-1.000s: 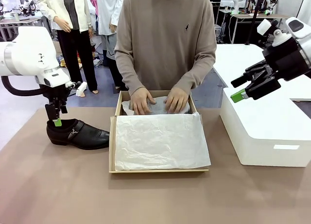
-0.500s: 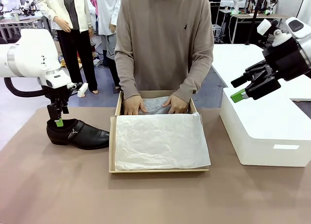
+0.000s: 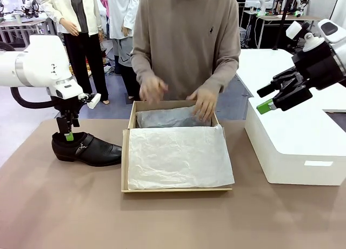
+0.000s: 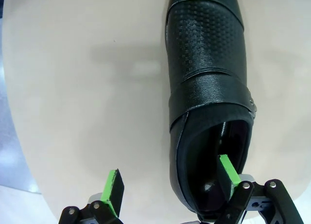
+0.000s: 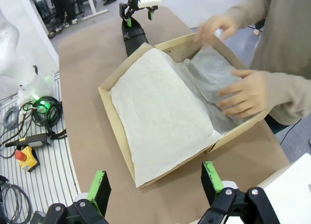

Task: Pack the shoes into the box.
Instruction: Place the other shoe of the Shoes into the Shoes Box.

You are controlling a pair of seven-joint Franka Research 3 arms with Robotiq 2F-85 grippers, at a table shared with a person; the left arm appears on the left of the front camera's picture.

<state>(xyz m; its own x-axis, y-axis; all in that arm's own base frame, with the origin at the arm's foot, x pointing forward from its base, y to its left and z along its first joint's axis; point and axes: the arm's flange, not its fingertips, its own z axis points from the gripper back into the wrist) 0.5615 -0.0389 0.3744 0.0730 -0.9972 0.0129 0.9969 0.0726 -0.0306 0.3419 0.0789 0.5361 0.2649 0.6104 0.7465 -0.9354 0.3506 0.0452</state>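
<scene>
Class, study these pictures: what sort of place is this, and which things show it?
Most likely a robotics lab or test workshop. The left gripper at a black shoe and the right gripper share a table with a person; cables and a red stop button lie beside it.

Counted one black buckled dress shoe (image 3: 86, 149) out on the table, one tan cardboard shoebox (image 3: 125, 162), one white plastic box (image 3: 292, 152), two grippers (left gripper (image 3: 68, 134), right gripper (image 3: 263, 98)), plus one hand (image 3: 153, 89) and another hand (image 3: 206, 102).
</scene>
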